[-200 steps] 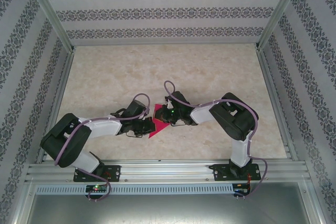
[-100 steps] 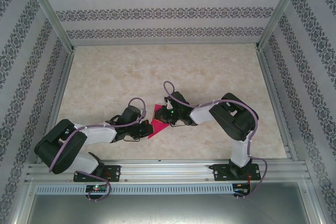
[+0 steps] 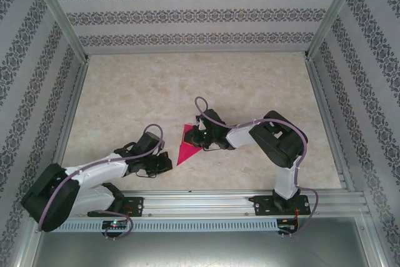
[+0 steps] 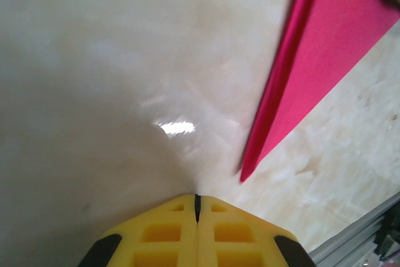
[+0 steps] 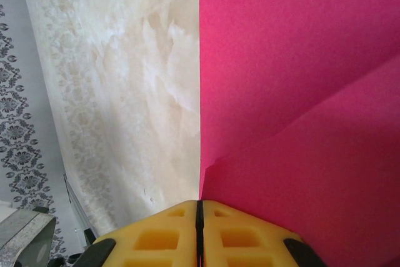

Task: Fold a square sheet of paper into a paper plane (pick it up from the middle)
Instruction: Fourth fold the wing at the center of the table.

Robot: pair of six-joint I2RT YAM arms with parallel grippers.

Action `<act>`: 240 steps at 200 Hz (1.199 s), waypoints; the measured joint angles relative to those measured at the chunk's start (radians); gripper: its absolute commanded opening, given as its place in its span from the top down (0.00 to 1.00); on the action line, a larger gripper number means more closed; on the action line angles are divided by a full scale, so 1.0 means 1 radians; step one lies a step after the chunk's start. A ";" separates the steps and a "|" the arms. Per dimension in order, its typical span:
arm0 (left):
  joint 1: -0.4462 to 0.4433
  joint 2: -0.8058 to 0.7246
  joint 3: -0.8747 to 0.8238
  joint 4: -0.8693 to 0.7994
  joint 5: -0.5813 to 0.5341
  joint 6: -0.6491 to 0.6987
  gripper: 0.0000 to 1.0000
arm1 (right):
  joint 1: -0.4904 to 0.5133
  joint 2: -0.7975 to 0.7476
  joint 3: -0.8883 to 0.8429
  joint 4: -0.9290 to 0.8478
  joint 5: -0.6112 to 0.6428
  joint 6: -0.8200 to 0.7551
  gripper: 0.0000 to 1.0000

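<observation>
We are working a partly folded square sheet of paper (image 3: 186,150); it is lying flat on the counter (image 3: 187,85), between the two arms and a little toward the near edge, tapering to a sharp point that is aiming at the robot; a diagonal flap is showing across it in the right wrist view (image 5: 300,92).

The right pincer (image 3: 195,141) is clenched and sitting on the sheet's far part, its tips (image 5: 200,207) meeting exactly at the paper's straight edge; we cannot tell whether it is nipping a layer or only pressing down. The left pincer (image 4: 197,198) is clenched on nothing, hovering near the pointed tip (image 4: 247,170) but apart from it.

As we judge it, a crease is being set; to do it well we are wanting the right pincer pinning the sheet firmly while the left runs its closed tips along the fold from the point outward, low and slow, so nothing is skidding.

The counter is pale, marbled and glossy, throwing back a glare; paper is likely sliding easily on it. Patterned walls (image 3: 187,14) are closing in three sides; an aluminium rail (image 3: 200,201) is carrying the arm bases.
</observation>
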 measured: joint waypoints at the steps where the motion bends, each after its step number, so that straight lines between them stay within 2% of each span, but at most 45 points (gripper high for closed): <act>1: 0.000 -0.003 0.001 -0.003 -0.001 0.001 0.92 | 0.000 0.000 0.000 0.000 0.000 0.000 0.89; 18: -0.001 -0.059 0.019 -0.048 -0.013 0.002 0.91 | 0.000 0.000 0.000 0.000 0.001 0.004 0.89; 41: -0.001 -0.059 0.058 -0.009 0.002 0.001 0.91 | 0.000 0.000 -0.002 0.002 0.006 0.017 0.89; 90: -0.001 0.154 0.100 0.194 0.060 -0.001 0.93 | 0.005 -0.002 -0.007 0.011 0.017 0.028 0.89; 123: -0.001 0.245 0.079 0.243 0.081 -0.007 0.94 | 0.005 -0.002 -0.008 0.011 0.019 0.029 0.89; 157: -0.001 0.167 0.025 0.214 0.059 -0.007 0.93 | 0.005 -0.002 -0.008 0.011 0.021 0.030 0.89; 190: -0.002 -0.017 -0.037 0.053 0.003 -0.014 0.90 | 0.005 -0.002 -0.008 0.011 0.021 0.033 0.89; 218: -0.002 -0.145 -0.011 -0.070 -0.034 -0.013 0.87 | 0.014 -0.014 -0.032 0.039 0.054 0.069 0.89; 240: -0.002 -0.143 0.055 -0.066 -0.040 -0.006 0.90 | 0.038 -0.037 -0.074 0.082 0.123 0.131 0.88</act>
